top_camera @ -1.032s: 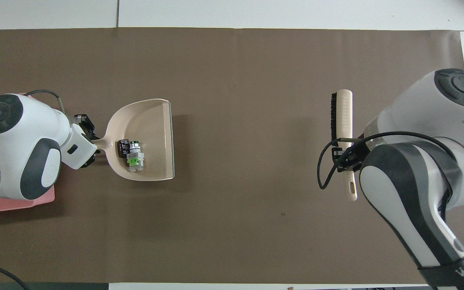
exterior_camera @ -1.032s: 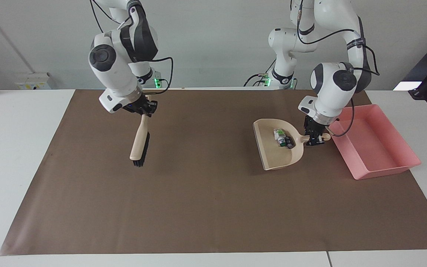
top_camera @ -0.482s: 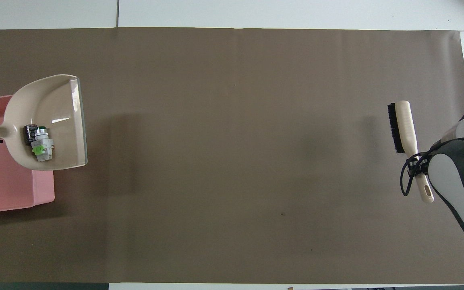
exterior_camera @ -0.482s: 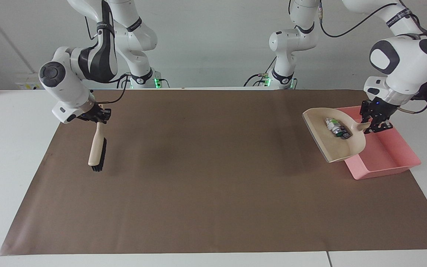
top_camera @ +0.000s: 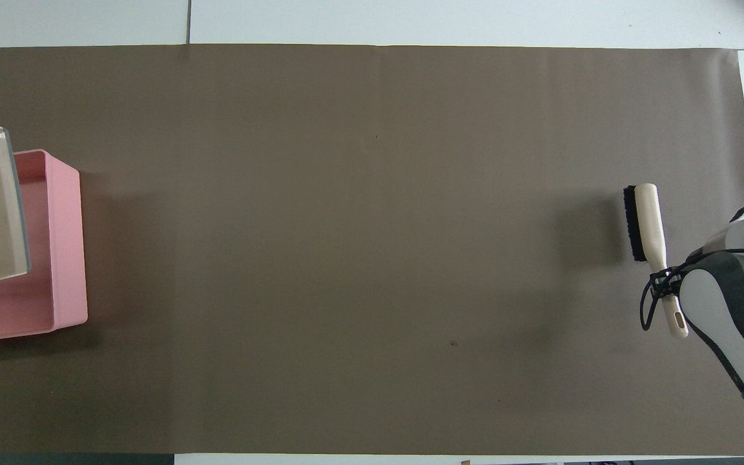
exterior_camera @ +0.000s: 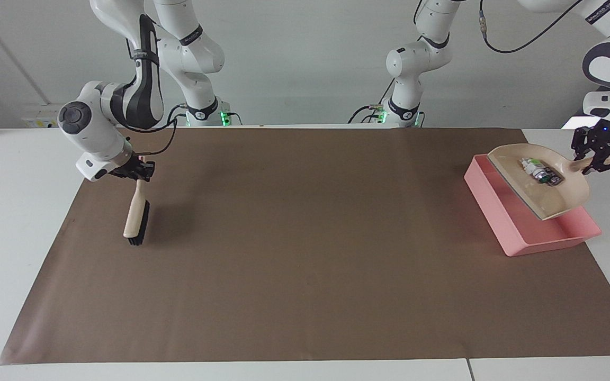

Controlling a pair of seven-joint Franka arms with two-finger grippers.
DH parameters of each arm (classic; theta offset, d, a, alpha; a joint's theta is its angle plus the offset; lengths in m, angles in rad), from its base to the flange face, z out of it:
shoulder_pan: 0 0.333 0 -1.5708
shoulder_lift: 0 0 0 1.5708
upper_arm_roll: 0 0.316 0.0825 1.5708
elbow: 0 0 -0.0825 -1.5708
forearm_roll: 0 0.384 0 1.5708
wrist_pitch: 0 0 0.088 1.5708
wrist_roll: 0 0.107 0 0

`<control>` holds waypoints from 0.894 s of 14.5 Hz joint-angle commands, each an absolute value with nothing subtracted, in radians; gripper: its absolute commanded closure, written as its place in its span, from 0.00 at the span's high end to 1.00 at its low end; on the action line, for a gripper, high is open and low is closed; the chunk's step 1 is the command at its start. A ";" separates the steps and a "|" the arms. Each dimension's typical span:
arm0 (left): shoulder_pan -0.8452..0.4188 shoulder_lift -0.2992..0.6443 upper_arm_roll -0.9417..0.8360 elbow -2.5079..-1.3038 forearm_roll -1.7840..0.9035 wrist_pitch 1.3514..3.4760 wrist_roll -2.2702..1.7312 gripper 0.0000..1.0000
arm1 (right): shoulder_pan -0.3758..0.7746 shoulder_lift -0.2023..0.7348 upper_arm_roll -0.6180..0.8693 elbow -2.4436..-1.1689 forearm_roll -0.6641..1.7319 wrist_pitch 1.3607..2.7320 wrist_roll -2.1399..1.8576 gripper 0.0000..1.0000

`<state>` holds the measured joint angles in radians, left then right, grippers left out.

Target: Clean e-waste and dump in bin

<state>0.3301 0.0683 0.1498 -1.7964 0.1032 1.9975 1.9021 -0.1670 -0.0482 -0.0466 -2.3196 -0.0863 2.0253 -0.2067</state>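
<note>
Gripping a brush (exterior_camera: 136, 218) by its handle, the right end effector (exterior_camera: 141, 172) holds it over the mat (exterior_camera: 305, 238). Clamped on the dustpan (exterior_camera: 548, 198) handle, the left end effector (exterior_camera: 593, 153) hangs it over the bin (exterior_camera: 501, 222), e-waste (exterior_camera: 540, 172) inside the pan.

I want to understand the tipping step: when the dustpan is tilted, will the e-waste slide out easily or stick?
The e-waste will probably slide: the dustpan looks smooth and hard inside. The white-and-green piece looks cylindrical, so it may roll instead. Both pieces are tiny and loose, so they could bounce in the bin, whose walls are low.
</note>
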 commanded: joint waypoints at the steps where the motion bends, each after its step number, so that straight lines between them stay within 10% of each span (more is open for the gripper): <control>1: 0.371 0.095 0.144 -1.772 0.251 2.055 1.937 0.00 | -0.202 -0.097 -0.034 -2.379 -0.104 2.065 -0.244 0.06; 4: 0.373 0.091 0.144 -1.810 0.429 2.115 1.922 0.00 | -0.204 -0.098 -0.034 -2.385 -0.104 2.065 -0.242 0.25; 7: 0.354 0.069 0.143 -1.867 0.611 2.155 1.753 0.00 | -0.198 -0.098 -0.034 -2.373 -0.104 2.050 -0.247 1.00; 13: 0.275 0.037 0.143 -1.951 0.960 2.140 1.485 0.00 | -0.192 -0.081 -0.031 -2.185 -0.103 2.022 -0.244 1.00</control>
<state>0.2950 0.0834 0.1351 -1.9069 0.8761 2.1312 1.5244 -0.1806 -0.0756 -0.0416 -2.2553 -0.0868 2.0451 -0.2241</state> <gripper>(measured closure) 0.670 0.000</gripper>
